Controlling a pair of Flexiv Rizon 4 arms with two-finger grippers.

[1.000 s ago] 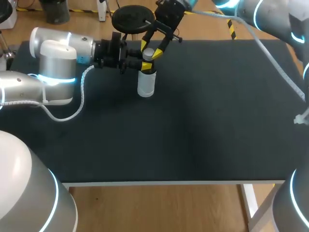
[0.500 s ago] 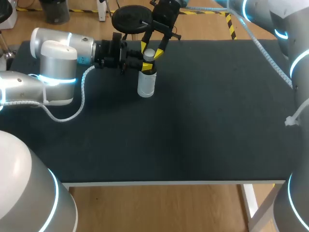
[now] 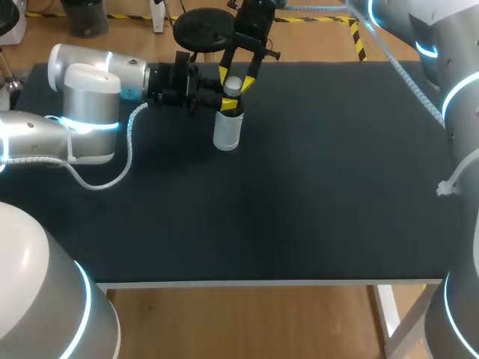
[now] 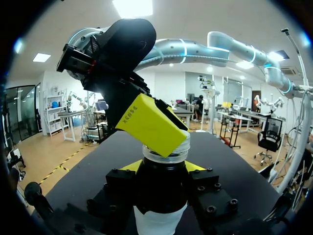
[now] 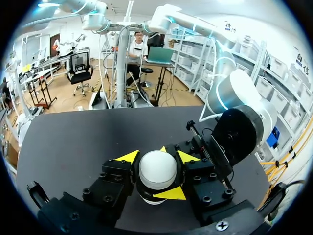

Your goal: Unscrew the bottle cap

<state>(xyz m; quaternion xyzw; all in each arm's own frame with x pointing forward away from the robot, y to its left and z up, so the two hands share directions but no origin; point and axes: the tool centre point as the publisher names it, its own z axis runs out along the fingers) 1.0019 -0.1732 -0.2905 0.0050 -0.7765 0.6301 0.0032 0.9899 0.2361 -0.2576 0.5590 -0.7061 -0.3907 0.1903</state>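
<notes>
A dark bottle (image 3: 227, 133) with a white label stands upright at the table's back left. My left gripper (image 3: 222, 102) comes in level from the left and is shut on its neck; in the left wrist view the neck (image 4: 166, 154) sits between my left gripper's (image 4: 163, 169) yellow tips. My right gripper (image 3: 233, 84) comes down from the back and is shut on the white cap (image 3: 233, 84). In the right wrist view the cap (image 5: 157, 169) fills the gap between my right gripper's (image 5: 157, 159) tips. Whether the cap still sits on the thread is hidden.
A round black disc on a stand (image 3: 206, 28) sits just behind the table's back edge, close to the right gripper. The left arm's grey cable (image 3: 123, 161) hangs over the black table (image 3: 314, 187) at the left.
The right arm's wrist has shifted a little to the left above the bottle, with the cap still held. The left arm and the bottle have kept still.
</notes>
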